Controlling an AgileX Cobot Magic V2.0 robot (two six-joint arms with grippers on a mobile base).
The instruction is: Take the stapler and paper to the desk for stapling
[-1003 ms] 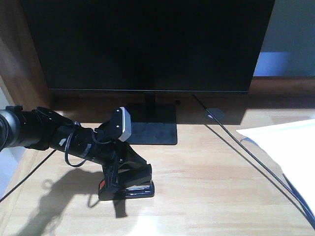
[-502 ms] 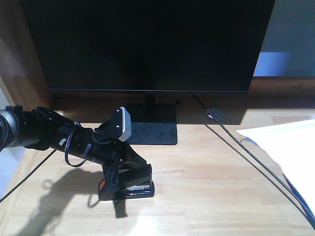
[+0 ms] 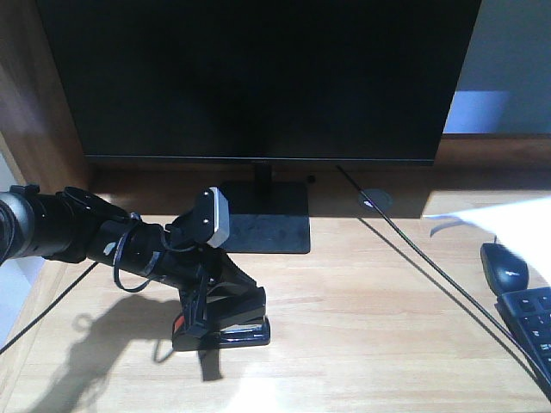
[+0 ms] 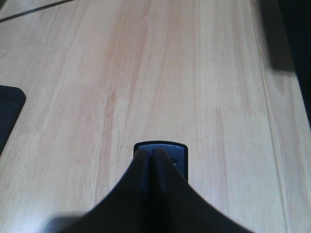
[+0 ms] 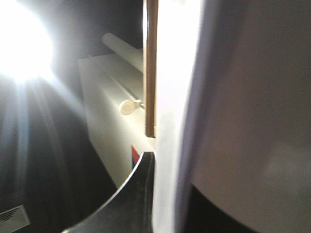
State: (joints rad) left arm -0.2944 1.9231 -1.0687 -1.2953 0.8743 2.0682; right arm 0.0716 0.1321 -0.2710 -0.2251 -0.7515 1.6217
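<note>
Looks roughly halfway through. Has the stapler already down on the desk, standing on its base toward the front-left corner, just in front of the monitor stand and well apart from the mouse and keyboard at the right edge. Has the paper off the desk, held aloft and seen edge-on in the right wrist view against a wall and a strip of wood. Finds only a pale wedge at the right edge of the front view, too washed out to call sheet or sunlight. Leaves, by this reading, laying the sheet on the desk, bringing it to the stapler and pressing a staple through.

Reaches in low from the left edge with the left arm, forearm near level, wrist bent down over the stapler. Grips the stapler with the left gripper, closed almost to touching in the left wrist view, with only the stapler's rounded end peeking past the fingertips. Cannot tell how hard that grip squeezes. Pinches the paper in the right gripper, closed on the sheet's edge as far as can be judged: shows one dark finger against the sheet, hides the other behind it.
</note>
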